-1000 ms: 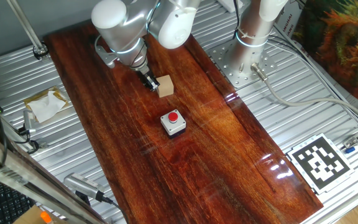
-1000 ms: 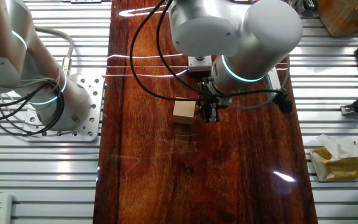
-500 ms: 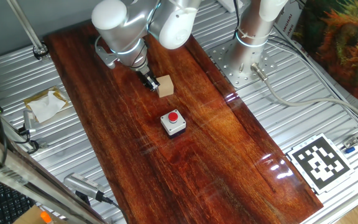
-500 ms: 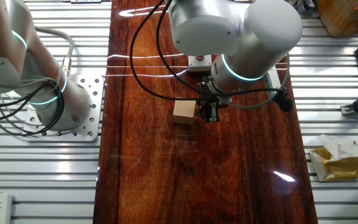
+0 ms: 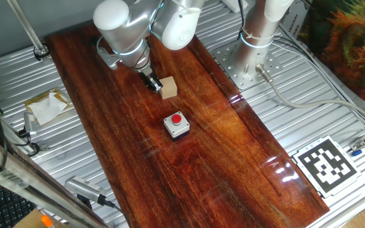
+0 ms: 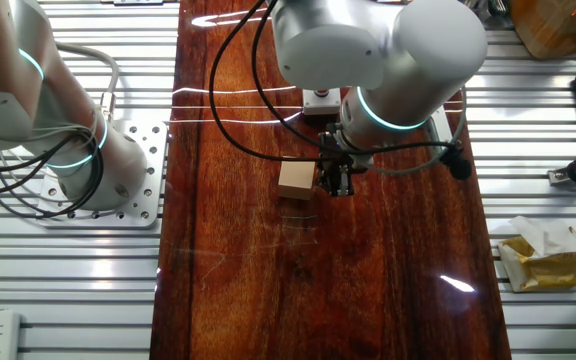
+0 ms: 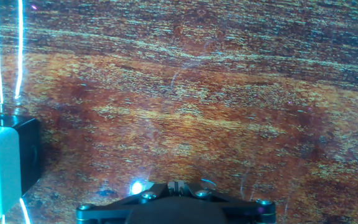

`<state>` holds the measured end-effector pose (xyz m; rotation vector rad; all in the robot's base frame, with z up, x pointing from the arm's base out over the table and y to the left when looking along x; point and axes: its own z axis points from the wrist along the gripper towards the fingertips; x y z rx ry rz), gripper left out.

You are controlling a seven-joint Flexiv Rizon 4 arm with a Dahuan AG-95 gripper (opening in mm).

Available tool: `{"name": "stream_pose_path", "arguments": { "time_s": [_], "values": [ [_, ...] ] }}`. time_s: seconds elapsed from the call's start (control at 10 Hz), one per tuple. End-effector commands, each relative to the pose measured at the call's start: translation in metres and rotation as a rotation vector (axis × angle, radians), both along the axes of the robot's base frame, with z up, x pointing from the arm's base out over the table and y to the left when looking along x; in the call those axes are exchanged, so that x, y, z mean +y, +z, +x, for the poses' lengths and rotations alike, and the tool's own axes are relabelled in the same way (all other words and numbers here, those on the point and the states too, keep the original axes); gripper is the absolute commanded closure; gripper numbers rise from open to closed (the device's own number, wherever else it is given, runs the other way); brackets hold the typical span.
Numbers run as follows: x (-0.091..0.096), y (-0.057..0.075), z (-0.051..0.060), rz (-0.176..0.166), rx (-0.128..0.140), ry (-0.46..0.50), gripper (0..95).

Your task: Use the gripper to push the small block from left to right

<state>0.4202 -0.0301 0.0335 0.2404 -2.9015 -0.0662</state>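
The small block is a plain tan wooden cube on the dark wooden board. It also shows in the other fixed view. My gripper stands with its black tip down at the board, right beside the block's left side, touching or nearly touching it; in the other fixed view my gripper is just right of the block. The fingers are together and hold nothing. In the hand view only the gripper base and the edge of the grey button box show over the board; the block is out of that view.
A grey box with a red button sits on the board in front of the block; its edge shows in the hand view. A white-and-silver post stands on a metal plate. Crumpled paper lies beside the board.
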Motion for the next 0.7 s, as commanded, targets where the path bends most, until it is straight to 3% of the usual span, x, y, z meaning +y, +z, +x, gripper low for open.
{"name": "stream_pose_path", "arguments": {
  "time_s": [0.1,0.7],
  "values": [
    [0.0004,0.0000,0.0001,0.007,0.001,-0.002,95.0],
    [0.0045,-0.0011,-0.0088,0.014,0.001,-0.003,95.0]
  ]
}}
